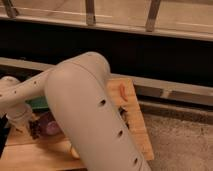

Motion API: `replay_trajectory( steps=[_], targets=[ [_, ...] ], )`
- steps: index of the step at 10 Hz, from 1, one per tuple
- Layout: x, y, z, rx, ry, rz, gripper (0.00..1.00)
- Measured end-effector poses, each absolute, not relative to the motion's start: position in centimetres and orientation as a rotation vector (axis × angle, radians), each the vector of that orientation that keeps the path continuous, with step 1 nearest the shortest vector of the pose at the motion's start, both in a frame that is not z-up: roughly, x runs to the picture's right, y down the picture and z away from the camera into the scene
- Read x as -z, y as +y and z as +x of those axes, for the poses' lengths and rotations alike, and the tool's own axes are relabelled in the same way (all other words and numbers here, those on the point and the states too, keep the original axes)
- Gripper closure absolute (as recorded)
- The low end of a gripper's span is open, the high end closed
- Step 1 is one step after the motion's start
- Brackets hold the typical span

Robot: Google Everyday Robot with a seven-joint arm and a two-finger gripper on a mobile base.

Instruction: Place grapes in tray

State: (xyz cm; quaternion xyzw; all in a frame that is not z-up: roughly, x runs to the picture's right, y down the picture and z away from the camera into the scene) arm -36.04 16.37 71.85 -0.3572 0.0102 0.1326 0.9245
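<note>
My gripper (31,128) hangs at the end of the pale arm (85,115), low at the left over the wooden table (139,134). A dark red-purple clump, which looks like the grapes (35,131), is right at the gripper, beside the purple bowl (50,126). I cannot tell whether the gripper holds it. Only a strip of the green tray (37,104) shows, just behind the gripper and bowl. The arm hides the rest of the tray.
An orange-red long item (122,92) and a small dark object (124,115) lie at the table's right side. A yellow bit (74,151) shows under the arm. A dark ledge and railing run behind the table; grey floor lies to the right.
</note>
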Motion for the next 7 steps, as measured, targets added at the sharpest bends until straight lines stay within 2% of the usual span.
replay_trajectory(
  steps=[7],
  targets=[
    [-76.3,5.3,-28.9,-0.519,-0.1,-0.751,1.0]
  ],
)
